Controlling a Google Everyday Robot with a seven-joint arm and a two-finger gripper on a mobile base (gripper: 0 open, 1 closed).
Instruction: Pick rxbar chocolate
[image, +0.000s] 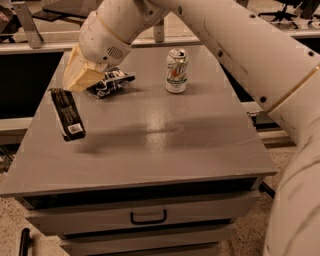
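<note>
The rxbar chocolate (67, 114) is a slim black bar with a small white label at its near end. It hangs above the grey table (165, 145) near the left edge. My gripper (79, 76), with tan fingers, hangs from the white arm and holds the bar by its far end. It sits between the bar and a dark snack bag (111, 82) to its right.
A green and white soda can (176, 70) stands upright at the back middle of the table. The table has a drawer with a dark handle (148, 217) at the front. My white arm (235, 45) crosses the upper right. Desks and chairs stand behind.
</note>
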